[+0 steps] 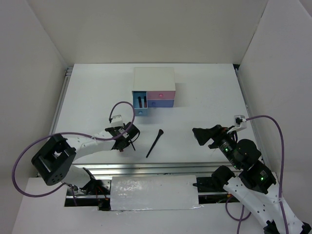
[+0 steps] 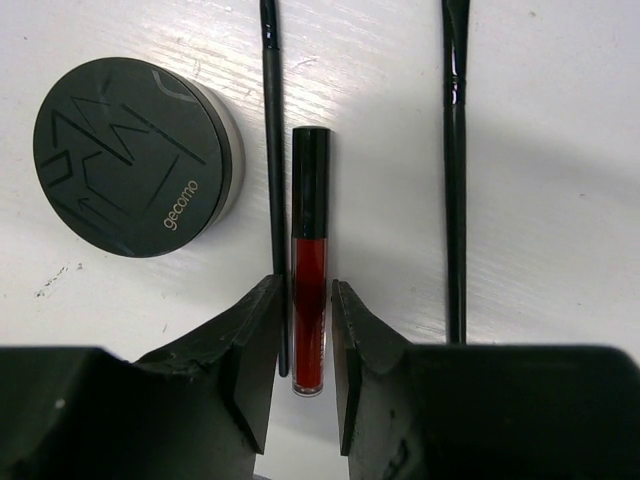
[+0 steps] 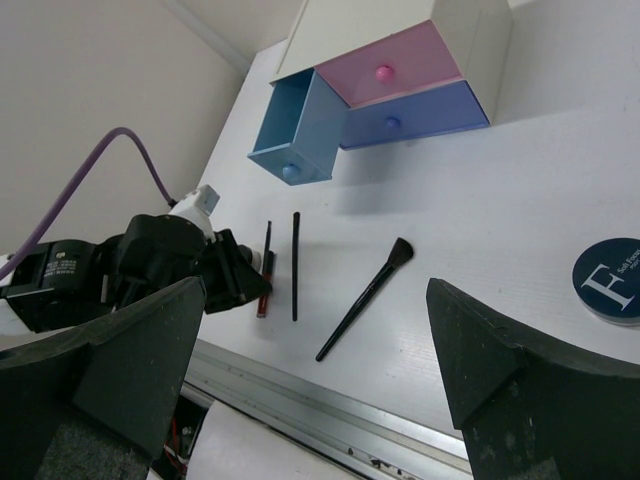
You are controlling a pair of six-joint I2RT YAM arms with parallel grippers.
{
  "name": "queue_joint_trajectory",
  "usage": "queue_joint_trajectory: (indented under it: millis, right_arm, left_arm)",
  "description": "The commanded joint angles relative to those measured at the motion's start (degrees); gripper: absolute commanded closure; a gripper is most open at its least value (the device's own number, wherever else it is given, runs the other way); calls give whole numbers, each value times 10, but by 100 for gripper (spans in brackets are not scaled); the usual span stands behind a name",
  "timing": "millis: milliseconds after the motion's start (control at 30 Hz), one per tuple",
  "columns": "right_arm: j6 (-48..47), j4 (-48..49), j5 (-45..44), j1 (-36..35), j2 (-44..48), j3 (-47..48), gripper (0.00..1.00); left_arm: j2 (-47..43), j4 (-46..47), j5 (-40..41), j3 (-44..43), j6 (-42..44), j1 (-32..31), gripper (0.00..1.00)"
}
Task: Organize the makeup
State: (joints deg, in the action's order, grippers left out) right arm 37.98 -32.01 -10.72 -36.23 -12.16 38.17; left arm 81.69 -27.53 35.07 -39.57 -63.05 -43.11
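Observation:
A red lip tube (image 2: pixel 310 300) with a black cap lies flat on the table between the fingers of my left gripper (image 2: pixel 307 290). The jaws stand narrowly apart on either side of it, and a thin black pencil (image 2: pixel 272 150) lies along the tube's left side. A round black compact (image 2: pixel 130 155) sits to the left and a second black pencil (image 2: pixel 455 180) to the right. From above, my left gripper (image 1: pixel 126 141) is low over these items. The flared black brush (image 1: pixel 154 143) lies to its right. My right gripper (image 1: pixel 197 134) hovers wide open, holding nothing.
The white box (image 1: pixel 154 78) stands at the back; its left blue drawer (image 1: pixel 140 103) is pulled out, with dark items inside. The pink drawer (image 3: pixel 385 70) and the other blue drawer (image 3: pixel 415 115) are shut. Another dark round compact (image 3: pixel 610 280) lies at the right. A metal rail (image 1: pixel 156 168) runs along the near edge.

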Motion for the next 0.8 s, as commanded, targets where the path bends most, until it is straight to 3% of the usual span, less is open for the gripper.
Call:
queue_joint_trajectory:
  millis: [0,767]
  right_arm:
    - [-6,22,-4,-2,4,-2,0]
    - [-8,21,-2,-2,0,1,0]
  left_arm:
    - [2,-24,18,-23,-7,-9,61]
    - [36,12,6,-21,3,-14,62]
